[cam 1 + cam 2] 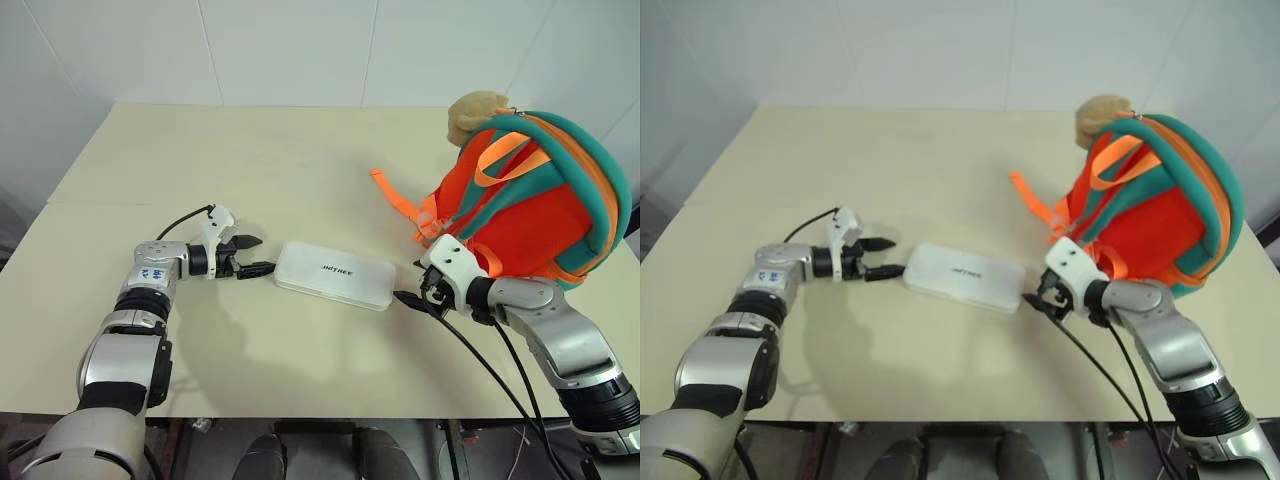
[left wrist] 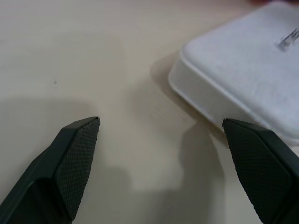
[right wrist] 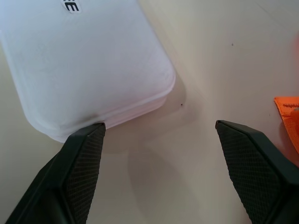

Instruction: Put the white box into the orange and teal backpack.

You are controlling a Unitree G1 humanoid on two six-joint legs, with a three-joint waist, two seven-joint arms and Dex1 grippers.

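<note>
The white box (image 1: 334, 275) lies flat in the middle of the table, dark lettering on its lid. My left gripper (image 1: 252, 256) stands open just off the box's left end, low over the table and apart from it; its wrist view has the box's corner (image 2: 243, 70) beyond one fingertip (image 2: 254, 154). My right gripper (image 1: 410, 297) is open at the box's right end, one fingertip (image 3: 86, 154) close to the box's edge (image 3: 93, 74). The orange and teal backpack (image 1: 530, 190) stands upright at the right, a tan plush toy (image 1: 472, 112) at its top.
The cream table (image 1: 250, 160) runs wide behind and to the left of the box. An orange webbing strap (image 1: 395, 200) trails from the backpack onto the table. Black cables (image 1: 490, 375) hang from my right wrist. White walls close in behind.
</note>
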